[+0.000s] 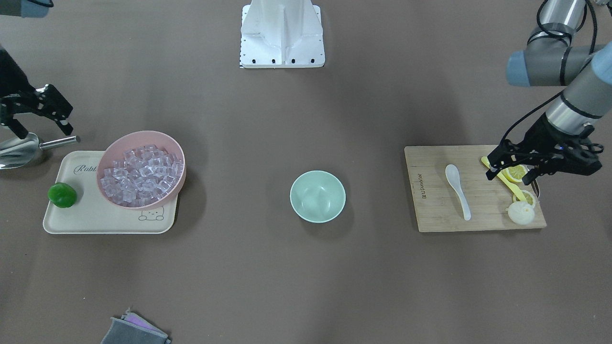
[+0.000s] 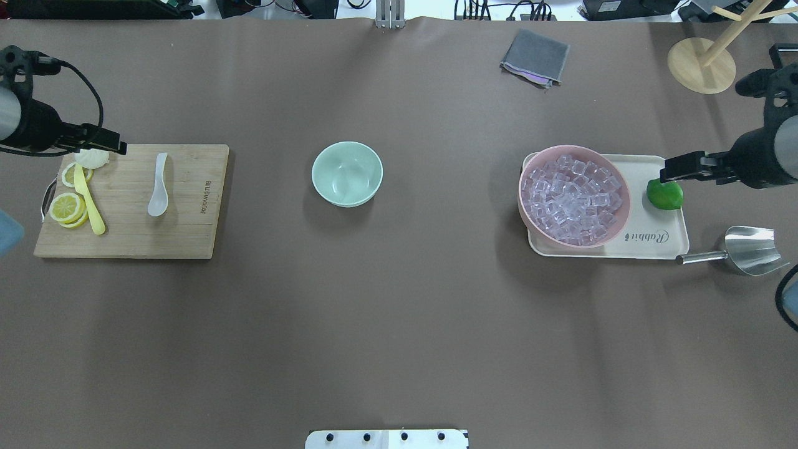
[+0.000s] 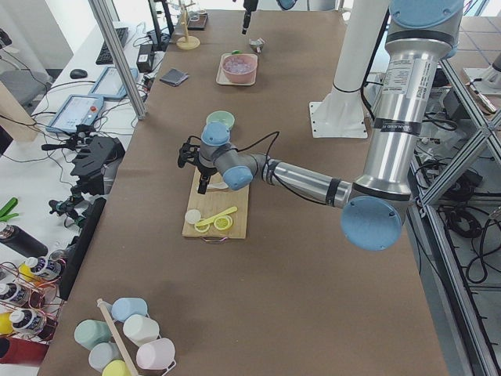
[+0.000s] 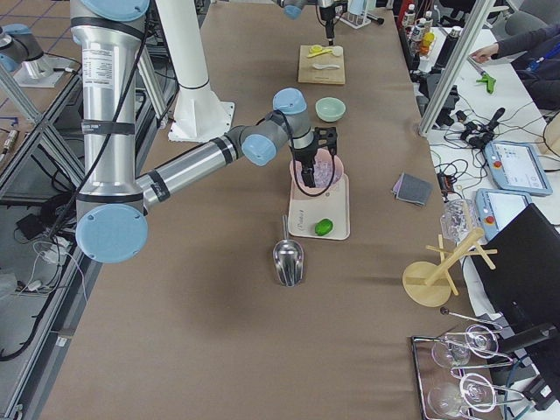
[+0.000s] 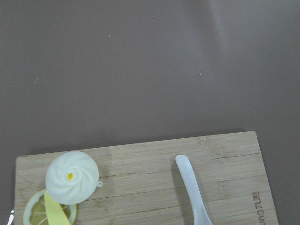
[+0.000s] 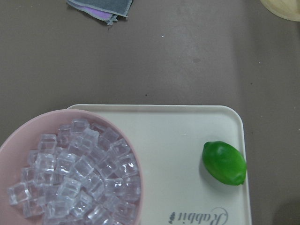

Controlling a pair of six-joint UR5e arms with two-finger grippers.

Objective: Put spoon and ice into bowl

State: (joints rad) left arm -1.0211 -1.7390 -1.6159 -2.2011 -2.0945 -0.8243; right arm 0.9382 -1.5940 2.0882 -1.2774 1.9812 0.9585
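The white spoon (image 1: 458,191) lies on a wooden cutting board (image 1: 440,215), and it also shows in the left wrist view (image 5: 192,192). The mint-green bowl (image 1: 317,196) stands empty at the table's middle. Several clear ice cubes (image 1: 142,172) fill a pink bowl (image 2: 521,187) on a cream tray (image 1: 95,220). My left gripper (image 1: 509,176) is open and empty, hovering over the board's end with the lemon slices, to the side of the spoon. My right gripper (image 1: 43,128) is open and empty, above the tray's edge near the lime.
A yellow spoon (image 2: 90,206), lemon slices (image 2: 67,207) and a white bun-shaped piece (image 1: 520,212) share the board. A lime (image 2: 664,194) lies on the tray. A steel scoop (image 2: 748,249) lies beside the tray. A grey cloth (image 2: 535,57) and a wooden stand (image 2: 701,65) are at the far side.
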